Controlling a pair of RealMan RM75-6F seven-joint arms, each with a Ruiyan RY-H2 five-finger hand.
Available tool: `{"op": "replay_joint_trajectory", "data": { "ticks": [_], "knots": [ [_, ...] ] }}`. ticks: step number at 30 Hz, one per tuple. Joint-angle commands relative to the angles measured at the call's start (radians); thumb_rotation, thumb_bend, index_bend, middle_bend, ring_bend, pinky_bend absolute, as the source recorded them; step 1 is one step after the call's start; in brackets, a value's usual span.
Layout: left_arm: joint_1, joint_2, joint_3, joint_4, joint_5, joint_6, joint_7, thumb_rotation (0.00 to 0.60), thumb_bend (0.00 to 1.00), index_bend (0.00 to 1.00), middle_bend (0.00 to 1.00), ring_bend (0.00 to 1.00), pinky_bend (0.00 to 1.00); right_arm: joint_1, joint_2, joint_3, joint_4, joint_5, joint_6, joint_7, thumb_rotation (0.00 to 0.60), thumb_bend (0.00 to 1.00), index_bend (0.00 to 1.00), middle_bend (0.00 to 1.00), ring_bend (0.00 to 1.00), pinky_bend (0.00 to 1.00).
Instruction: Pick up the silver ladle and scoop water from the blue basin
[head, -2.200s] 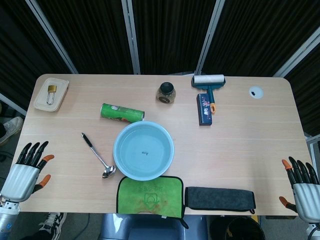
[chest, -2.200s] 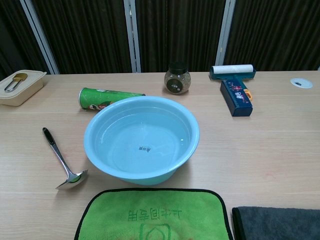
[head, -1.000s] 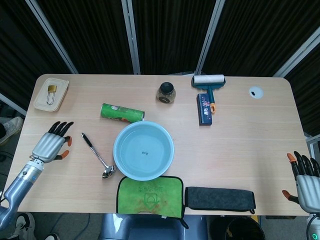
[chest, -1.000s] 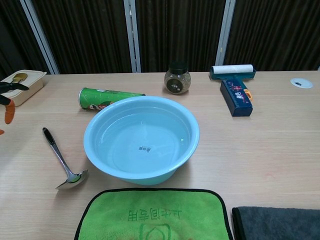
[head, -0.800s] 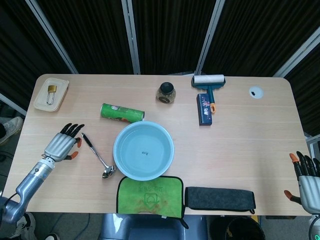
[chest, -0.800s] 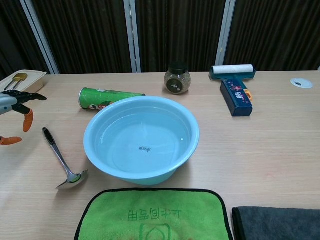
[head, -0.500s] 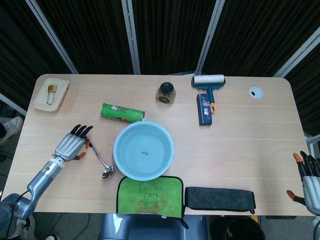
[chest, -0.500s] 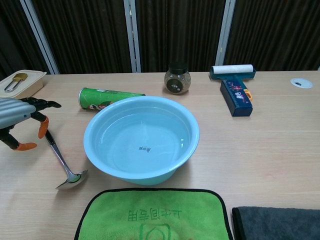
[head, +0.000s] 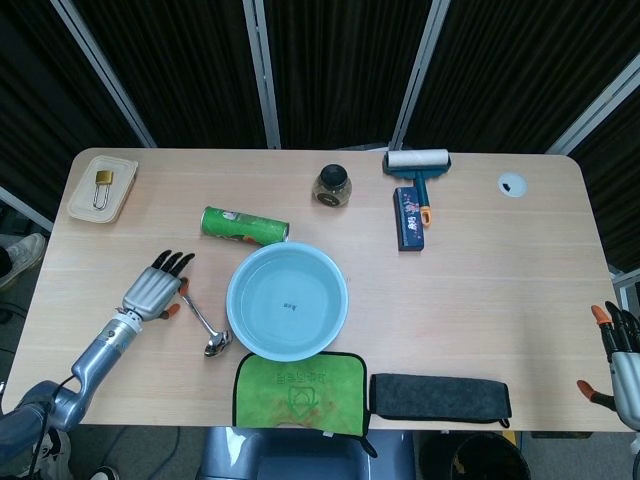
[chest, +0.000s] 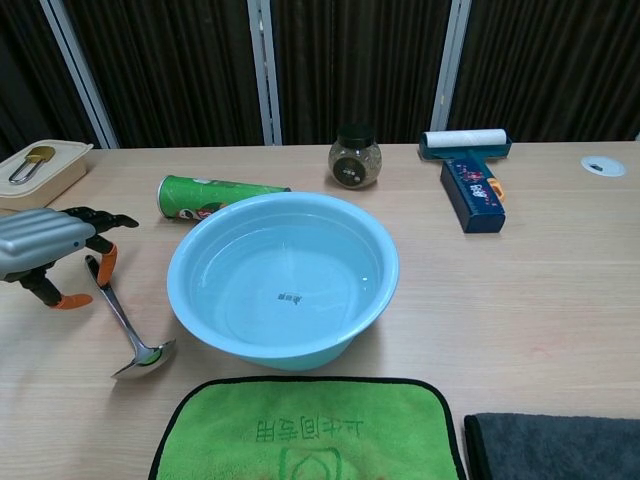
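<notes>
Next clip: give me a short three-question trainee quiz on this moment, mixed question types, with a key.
1. True or false: the left hand has lifted the silver ladle off the table.
2. What lies beside the blue basin, on its far side?
A. green can
B. lint roller
C. grey cloth
3. Fill in: the padlock rests in a beige ____.

Key: 1 false, the ladle still lies flat and the hand is open over its handle; 2 A; 3 tray.
</notes>
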Motion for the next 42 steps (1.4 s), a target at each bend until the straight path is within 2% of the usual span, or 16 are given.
{"op": "replay_joint_trajectory", "data": {
  "ticks": [1,14,33,42],
  "knots": [
    [-0.012,-0.018,-0.003,0.02,-0.006,-0.01,-0.003,0.6,0.32,0.45,0.0,0.0,0.0,0.0,0.001,0.001,0.001,0.003,0.0,0.003,0.6,0.0,0.0,0.0,0.0,0.0],
    [-0.051,-0.083,0.011,0.083,-0.007,-0.052,-0.032,0.6,0.32,0.46,0.0,0.0,0.0,0.001,0.007,0.01,0.007,0.025,-0.004,0.015,0.6,0.0,0.0,0.0,0.0,0.0],
    [-0.041,-0.05,0.015,0.057,-0.033,-0.044,-0.013,0.6,0.34,0.53,0.0,0.0,0.0,0.002,0.002,0.014,0.01,0.027,0.001,0.009,0.6,0.0,0.0,0.0,0.0,0.0],
    [-0.041,-0.048,0.016,0.055,-0.038,-0.044,-0.017,0.6,0.34,0.45,0.0,0.0,0.0,0.005,-0.002,0.014,0.01,0.03,-0.006,0.0,0.6,0.0,0.0,0.0,0.0,0.0]
  ]
}}
